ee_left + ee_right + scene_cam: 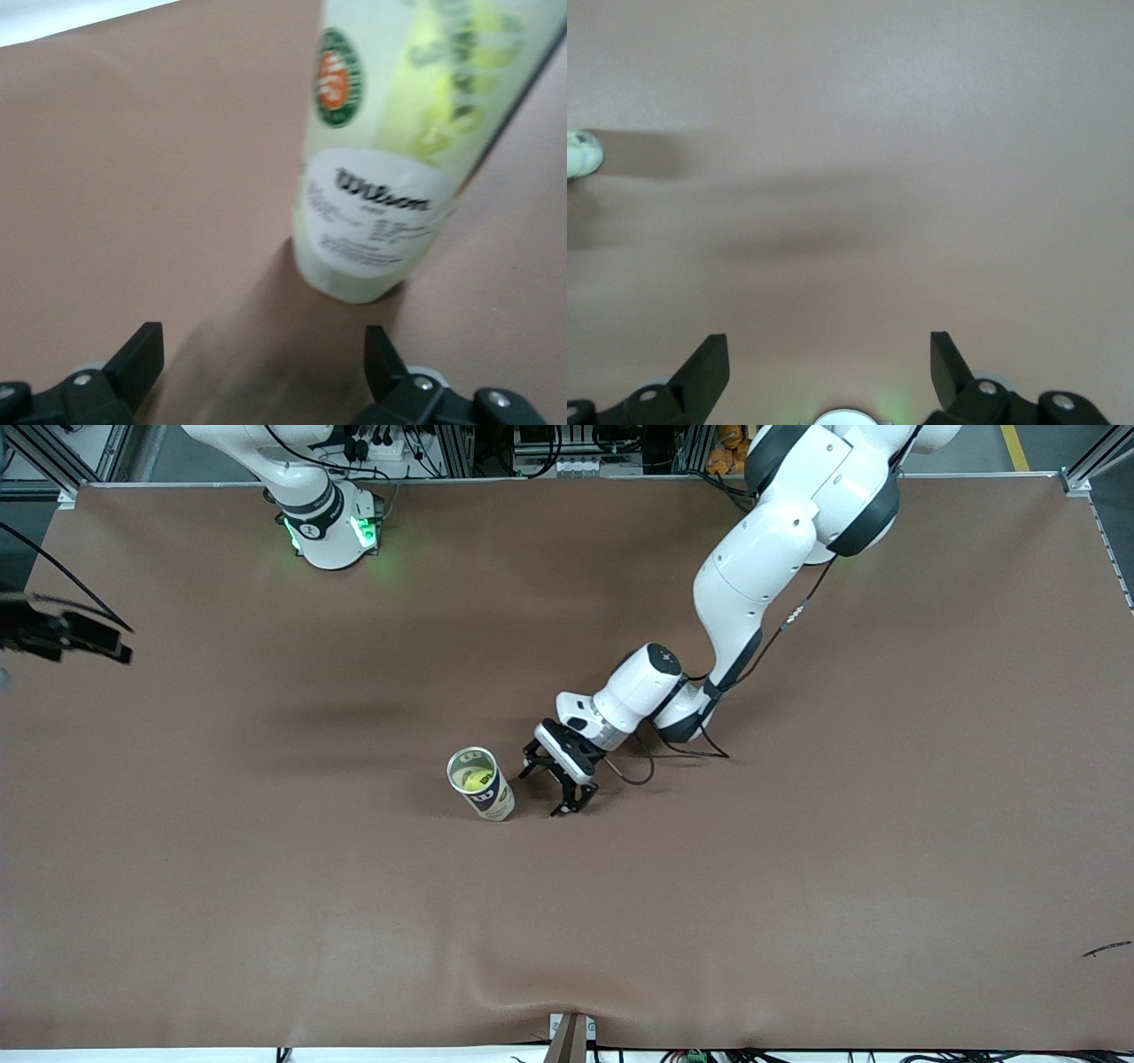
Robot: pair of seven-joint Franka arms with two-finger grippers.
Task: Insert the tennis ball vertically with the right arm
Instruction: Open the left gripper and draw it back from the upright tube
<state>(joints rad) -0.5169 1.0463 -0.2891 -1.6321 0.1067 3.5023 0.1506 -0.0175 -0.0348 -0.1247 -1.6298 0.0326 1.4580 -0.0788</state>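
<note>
My left gripper [558,784] sits low over the desk [797,868] just beside the can [481,783], its fingers [142,359] spread wide and holding nothing. The can stands upright, open, with the ball [473,779] inside. My right gripper [828,367] waits over bare desk at the right arm's end, fingers released, empty.

Ball can [381,150] in left wrist view: blurred, top cut by frame edge, small print unreadable. Right pincer [66,638] in front view: cut by frame edge, dark, fingers indistinct. Pale object [580,155] in right wrist view: cut by edge, identity unclear.
</note>
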